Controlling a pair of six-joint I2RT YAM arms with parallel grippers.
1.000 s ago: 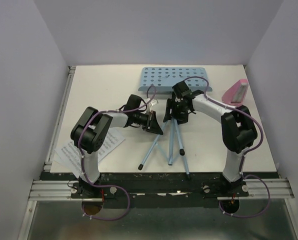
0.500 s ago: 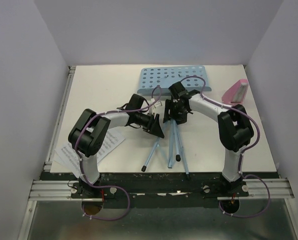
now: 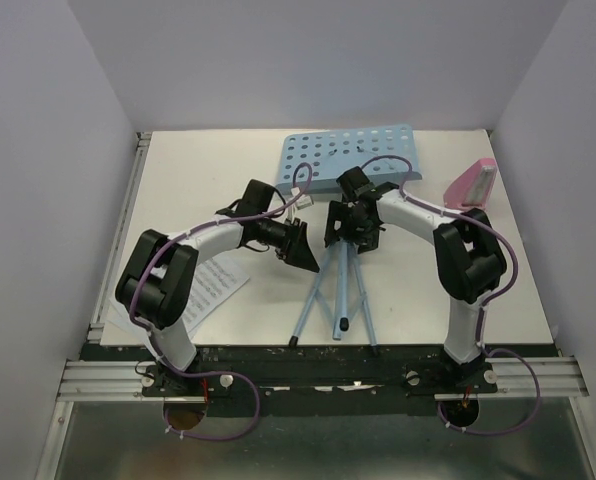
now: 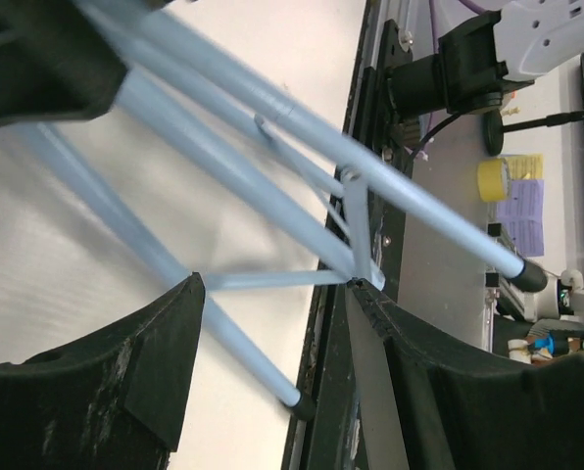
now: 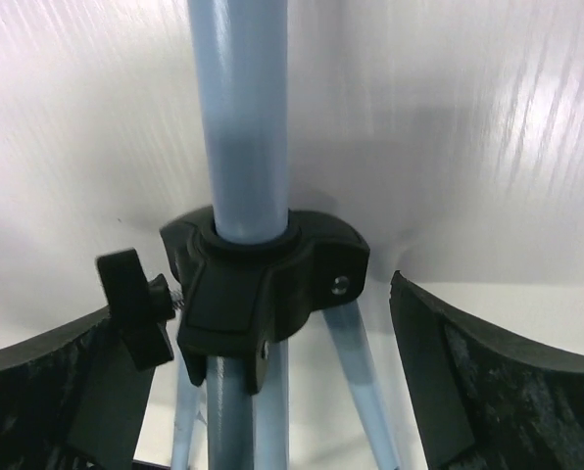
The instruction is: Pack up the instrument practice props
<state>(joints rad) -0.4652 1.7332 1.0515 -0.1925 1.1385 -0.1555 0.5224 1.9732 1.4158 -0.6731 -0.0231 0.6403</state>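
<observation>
Music stand (image 3: 345,160) flat on table (image 3: 203,180), desk (image 3: 323,155) at far side, 3 legs (image 3: 345,295) fanned toward near edge. Likely step: folding legs. Right claw (image 5: 258,304) wide apart astride black collar (image 5: 263,269), left claw (image 4: 272,294) apart beside legs, neither clamped. Next: press legs together. Pages (image 3: 216,290), metronome (image 3: 471,183) not yet packed.

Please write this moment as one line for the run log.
left gripper open, tripod legs beyond fingertips | right gripper open around black collar | music stand lying on table | metronome and sheet music untouched
</observation>
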